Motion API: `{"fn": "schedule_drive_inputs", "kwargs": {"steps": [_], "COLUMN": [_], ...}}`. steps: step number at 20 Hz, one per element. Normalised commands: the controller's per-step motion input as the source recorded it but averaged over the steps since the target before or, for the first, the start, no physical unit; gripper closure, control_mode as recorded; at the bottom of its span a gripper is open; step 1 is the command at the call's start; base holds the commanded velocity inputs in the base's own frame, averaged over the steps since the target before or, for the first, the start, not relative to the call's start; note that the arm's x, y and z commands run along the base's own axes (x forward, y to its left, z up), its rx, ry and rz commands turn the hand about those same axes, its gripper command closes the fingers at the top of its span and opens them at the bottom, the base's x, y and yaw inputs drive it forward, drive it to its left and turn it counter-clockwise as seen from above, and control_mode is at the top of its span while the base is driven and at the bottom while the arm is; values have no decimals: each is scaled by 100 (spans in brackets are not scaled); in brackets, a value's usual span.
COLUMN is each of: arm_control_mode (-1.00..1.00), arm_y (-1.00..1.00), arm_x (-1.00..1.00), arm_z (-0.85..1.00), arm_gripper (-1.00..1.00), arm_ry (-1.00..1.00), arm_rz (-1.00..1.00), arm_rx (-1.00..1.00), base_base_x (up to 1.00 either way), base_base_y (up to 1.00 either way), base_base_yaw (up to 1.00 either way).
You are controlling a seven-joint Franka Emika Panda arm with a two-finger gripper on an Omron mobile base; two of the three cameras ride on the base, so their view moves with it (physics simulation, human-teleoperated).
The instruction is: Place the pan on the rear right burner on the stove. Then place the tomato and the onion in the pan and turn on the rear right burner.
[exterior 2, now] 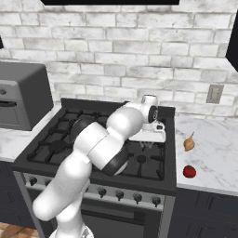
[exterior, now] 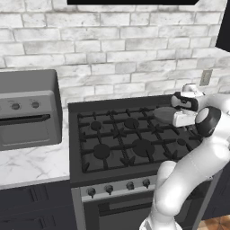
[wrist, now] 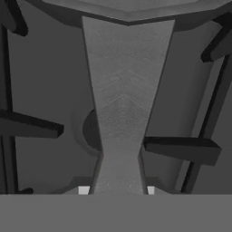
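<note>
I've got the gripper [wrist: 117, 190] clamped on the handle of the pan [exterior: 165, 114], which hangs over the rear right burner [wrist: 90, 131] of the stove [exterior: 90, 166]. I'd lower it level so it seats flat on the grate bars [wrist: 181, 149]. Onion [exterior 2: 188, 142] and tomato [exterior 2: 189, 171] sit on the right counter [exterior 2: 218, 148], with open room there.
</note>
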Motion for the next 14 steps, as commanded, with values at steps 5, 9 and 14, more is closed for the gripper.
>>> {"fn": "schedule_drive_inputs", "kwargs": {"steps": [5,9,14], "arm_control_mode": [-100,-100,-100], "arm_y": [0,0,0], "arm_x": [43,7,0], "arm_z": [-14,-12,-17], "arm_gripper": [100,100,100], "arm_ry": [0,0,3], "arm_rz": [-1,-2,-6], "arm_rx": [0,-2,-5], "base_base_x": [0,0,0], "base_base_y": [0,0,0], "base_base_yaw": [0,0,0]}}
